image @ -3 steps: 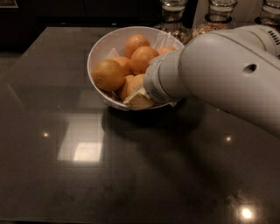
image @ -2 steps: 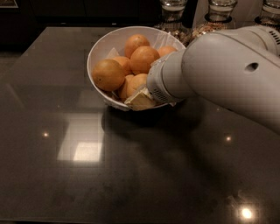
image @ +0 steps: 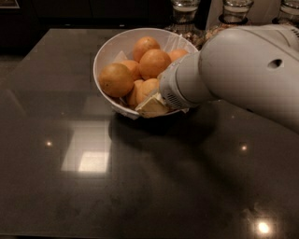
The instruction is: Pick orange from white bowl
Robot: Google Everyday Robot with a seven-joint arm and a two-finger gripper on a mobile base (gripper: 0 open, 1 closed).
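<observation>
A wide white bowl [image: 108, 50] lined with crumpled white paper stands on the dark table and holds several oranges. The largest orange [image: 115, 80] lies at the bowl's left, and another big one [image: 154, 63] lies in the middle. My gripper [image: 152, 103] reaches in from the right over the bowl's near right rim, at a smaller orange [image: 146, 88]. The thick white arm [image: 243, 70] hides the bowl's right side and most of the gripper.
The dark glossy table [image: 93, 163] spreads around the bowl, with ceiling lights mirrored in it. Glass jars [image: 183, 14] stand along the far edge behind the bowl and the arm.
The arm's wrist has shifted slightly to the right. The gripper stays at the bowl's near right rim and the oranges have not moved.
</observation>
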